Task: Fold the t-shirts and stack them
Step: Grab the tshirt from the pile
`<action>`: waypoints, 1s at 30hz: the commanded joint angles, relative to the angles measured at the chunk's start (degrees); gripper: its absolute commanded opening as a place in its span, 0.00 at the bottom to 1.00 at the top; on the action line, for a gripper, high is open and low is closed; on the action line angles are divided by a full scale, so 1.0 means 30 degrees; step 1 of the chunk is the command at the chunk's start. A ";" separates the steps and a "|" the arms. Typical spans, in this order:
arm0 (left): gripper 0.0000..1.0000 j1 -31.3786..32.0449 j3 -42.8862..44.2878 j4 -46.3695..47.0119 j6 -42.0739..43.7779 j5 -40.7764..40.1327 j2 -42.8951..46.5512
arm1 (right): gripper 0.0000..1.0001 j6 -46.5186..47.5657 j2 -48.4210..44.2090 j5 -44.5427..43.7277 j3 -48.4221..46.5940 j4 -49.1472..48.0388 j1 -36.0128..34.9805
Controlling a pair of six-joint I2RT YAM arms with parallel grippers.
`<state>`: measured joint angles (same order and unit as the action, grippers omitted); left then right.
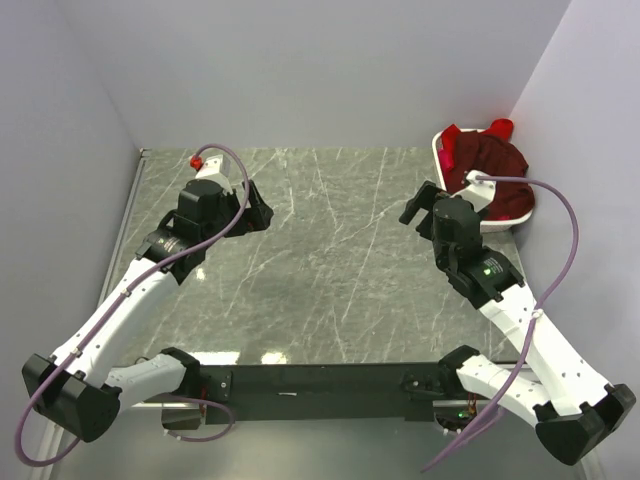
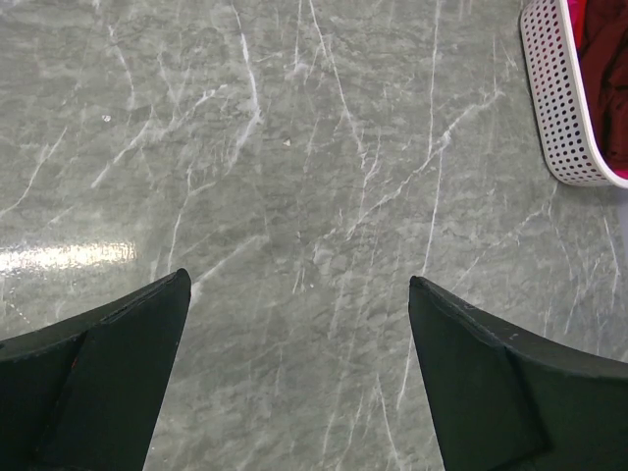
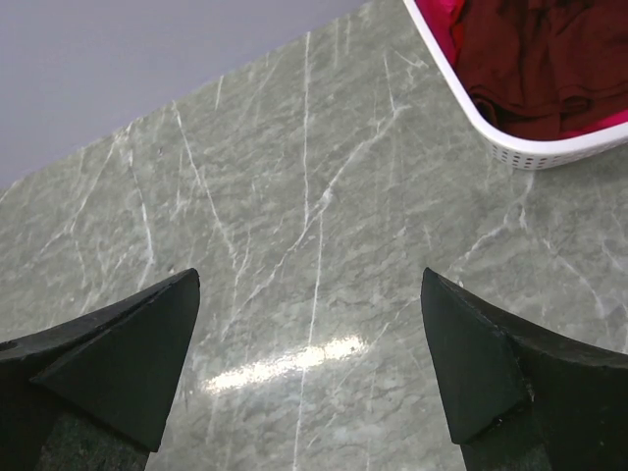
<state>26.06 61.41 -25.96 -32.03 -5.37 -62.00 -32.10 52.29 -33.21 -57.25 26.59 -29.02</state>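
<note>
The t-shirts (image 1: 490,168) lie heaped in a white slotted basket (image 1: 505,224) at the table's far right: a dark maroon one on top, brighter red ones under and behind it. The heap also shows in the right wrist view (image 3: 545,61) and at the edge of the left wrist view (image 2: 610,69). My left gripper (image 1: 262,212) is open and empty over the bare table at the left. My right gripper (image 1: 421,205) is open and empty, just left of the basket.
The grey marble table (image 1: 330,270) is boxed in by pale walls at the left, back and right. A small red cable fitting sits on top of my left wrist. A black rail (image 1: 320,380) joins the arm bases at the near edge.
</note>
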 commanded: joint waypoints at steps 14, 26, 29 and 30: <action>0.99 -0.0075 0.0830 0.0361 0.0745 0.0617 0.0363 | 0.99 0.1265 0.9738 0.1230 -0.8476 0.1038 0.6004; 0.99 -0.2006 0.1181 0.0916 0.0131 0.2458 -0.0632 | 0.96 -0.0902 1.9950 0.1080 -1.7389 0.3678 1.0755; 0.99 -0.2447 0.1385 0.0859 0.0072 0.2638 -0.1013 | 0.95 -0.1078 2.0537 0.0584 -1.7040 0.3326 1.0989; 0.99 -0.2651 0.1415 0.0859 0.0072 0.2725 -0.1188 | 0.95 -0.1165 2.0654 0.0437 -1.6719 0.3296 1.1251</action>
<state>19.07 63.07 -25.47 -31.16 0.01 -64.82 -33.78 114.72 -29.23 -106.17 36.01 4.01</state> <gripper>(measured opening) 0.992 0.952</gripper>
